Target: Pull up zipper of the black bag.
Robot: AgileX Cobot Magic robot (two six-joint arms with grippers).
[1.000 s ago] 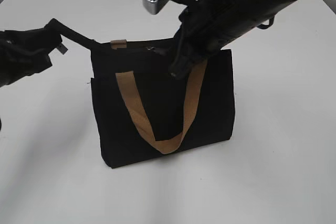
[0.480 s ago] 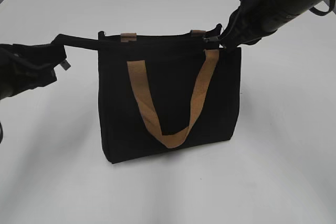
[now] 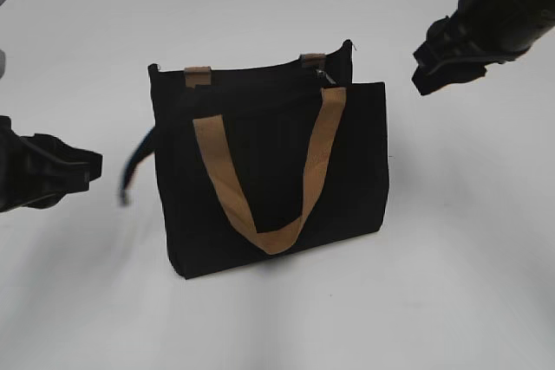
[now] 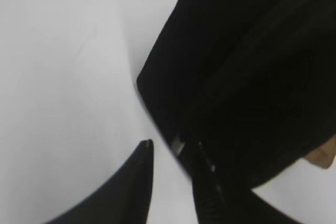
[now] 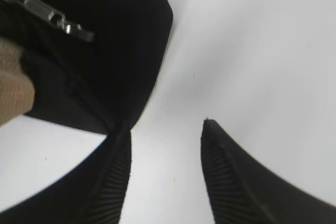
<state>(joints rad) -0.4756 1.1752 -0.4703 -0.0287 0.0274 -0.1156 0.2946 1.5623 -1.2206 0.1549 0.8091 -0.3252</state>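
Observation:
The black bag stands upright mid-table with a tan loop handle on its front. The zipper's small silvery pull sits at the right end of the top edge; it also shows in the right wrist view. A black tail strap hangs loose and blurred at the bag's left side. My left gripper is open and empty to the left of the bag, its fingers apart next to the bag's corner. My right gripper is open and empty, up and right of the bag, with its fingers over bare table.
The white table runs all round the bag. A tan strap tab sits at the bag's top left and another at the top right.
My right gripper drew the pull to the bag's right end, let go and moved off right. My left gripper released the black tail strap, which dropped, and moved down.

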